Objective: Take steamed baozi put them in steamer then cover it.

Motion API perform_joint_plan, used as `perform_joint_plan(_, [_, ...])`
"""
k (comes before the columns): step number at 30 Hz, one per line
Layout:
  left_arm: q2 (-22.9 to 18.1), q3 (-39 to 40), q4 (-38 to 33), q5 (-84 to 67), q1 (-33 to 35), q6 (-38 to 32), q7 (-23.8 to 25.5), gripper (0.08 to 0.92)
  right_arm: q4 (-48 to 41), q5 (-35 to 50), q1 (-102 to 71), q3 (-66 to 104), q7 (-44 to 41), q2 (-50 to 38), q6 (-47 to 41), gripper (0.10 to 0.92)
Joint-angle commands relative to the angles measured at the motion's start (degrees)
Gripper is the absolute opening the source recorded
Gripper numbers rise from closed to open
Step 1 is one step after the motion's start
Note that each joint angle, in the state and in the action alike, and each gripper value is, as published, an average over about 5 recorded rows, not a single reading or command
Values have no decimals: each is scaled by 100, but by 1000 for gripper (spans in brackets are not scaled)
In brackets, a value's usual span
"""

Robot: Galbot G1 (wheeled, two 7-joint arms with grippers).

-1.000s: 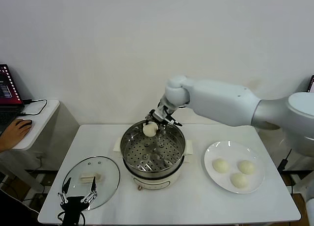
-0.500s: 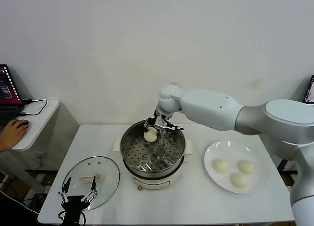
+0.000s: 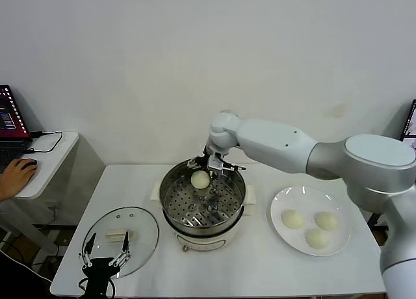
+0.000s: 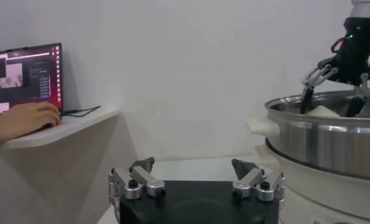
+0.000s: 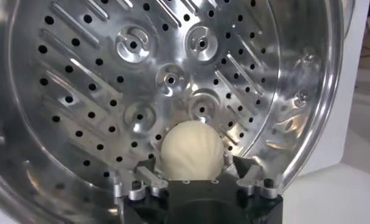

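Inside the steamer (image 3: 203, 205), the right gripper (image 3: 209, 167) stands wide around a bun (image 3: 200, 179) — soft, light, dentable — grip its sides gently.

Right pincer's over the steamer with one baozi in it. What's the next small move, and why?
Probably lift the right pincer straight up: its jaws stand open around the baozi lying on the steamer tray, and three more wait on the plate.

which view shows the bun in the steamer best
The right wrist view: the bun fills the centre, sitting on the steamer tray between the open fingers of the right gripper. The head view shows it small at the tray's far side. The left wrist view shows only its top above the rim.
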Motion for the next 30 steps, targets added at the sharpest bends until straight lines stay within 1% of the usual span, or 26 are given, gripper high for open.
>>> perform_joint_plan(1, [31,-41,-126,-3,24,16,9,823,1331,2437,1050,-315,-590,-905,-2206,822])
perform_joint_plan(3, [46,-41,-134,2,22,14,10,823,1769,2727,1225,-331,-657,-1353,-2911,823])
perform_joint_plan(7, [102,-42,-136,14,-2,18,10,823,2602,2980,1491,-397,-783,-2310,-4095,823])
perform_joint_plan(13, [207,-88,-168,-18,-46,101,21,823,3446,3116,1605,-520,-874,-3672,-4952,823])
perform_joint_plan(17, [206,-51,-157,-8,-50,108,23,823,3675,2816,1379,-544,-886,-4485,-5088,823])
perform_joint_plan(20, [193,-19,-138,3,-53,107,24,823,3695,2451,1071,-535,-904,-4865,-5023,823])
perform_joint_plan(25, [182,-3,-125,18,-81,123,28,823,3515,1878,310,-276,-933,-5168,-4869,823])
perform_joint_plan(30, [178,-37,-121,22,-70,133,31,823,3109,1474,-823,443,-908,-5116,-4798,823])
